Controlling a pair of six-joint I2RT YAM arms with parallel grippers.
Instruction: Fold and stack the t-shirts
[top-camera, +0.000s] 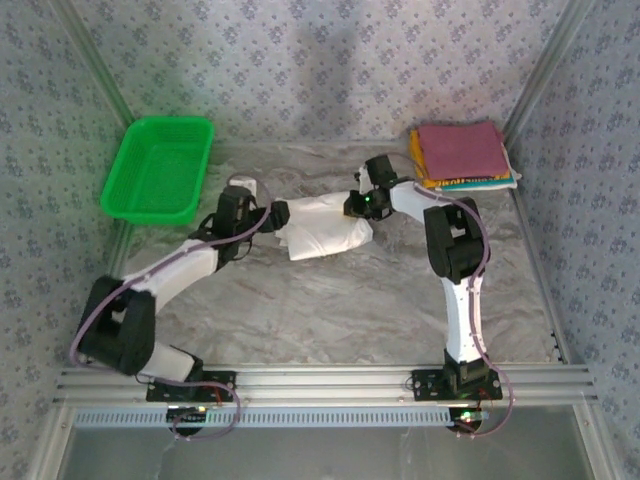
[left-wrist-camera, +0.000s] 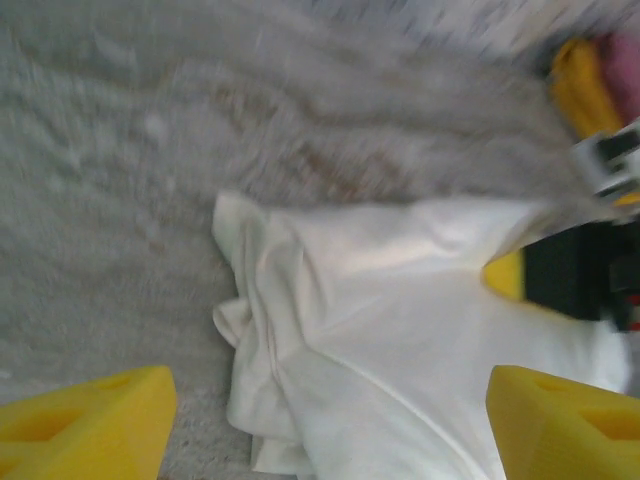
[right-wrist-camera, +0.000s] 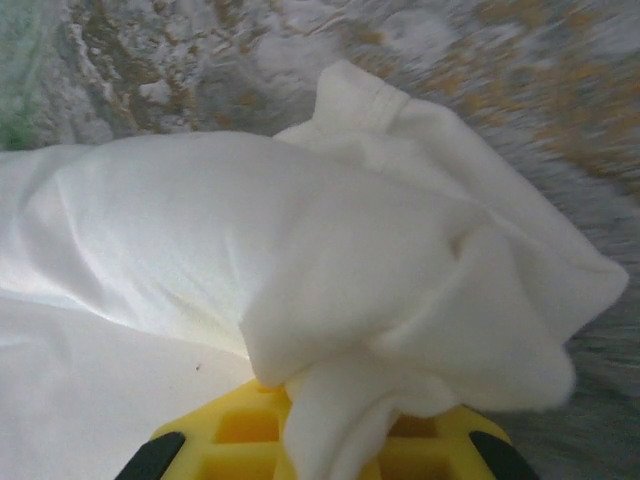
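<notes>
So, the white t-shirt (top-camera: 325, 232) is a soft, rumpled lump of thin cloth lying in the middle of the surface (top-camera: 330, 310), which is a marbled grey-and-tan sheet. The right pincer (right-wrist-camera: 330, 425) is clamped onto the shirt's right end. The cloth bunches in thick folds over its yellow ribbed finger, and a hemmed edge sticks up behind.

The left pincer (left-wrist-camera: 325, 400) sits at the shirt's left end with its chunky yellow fingers (left-wrist-camera: 85, 425) spread wide, gripping nothing. The crumpled cloth lies between and below them, but I can't tell if it's touching.

The folded stack (top-camera: 462, 155) is in the back right corner: neat squares, maroon on top, then yellow and teal, near the right arm. A green basket (top-camera: 160, 168) of plastic mesh sits back left, well apart from the shirt. There's plenty of bare surface in front of the shirt toward the arm bases, and patterned walls close in the back and sides.
</notes>
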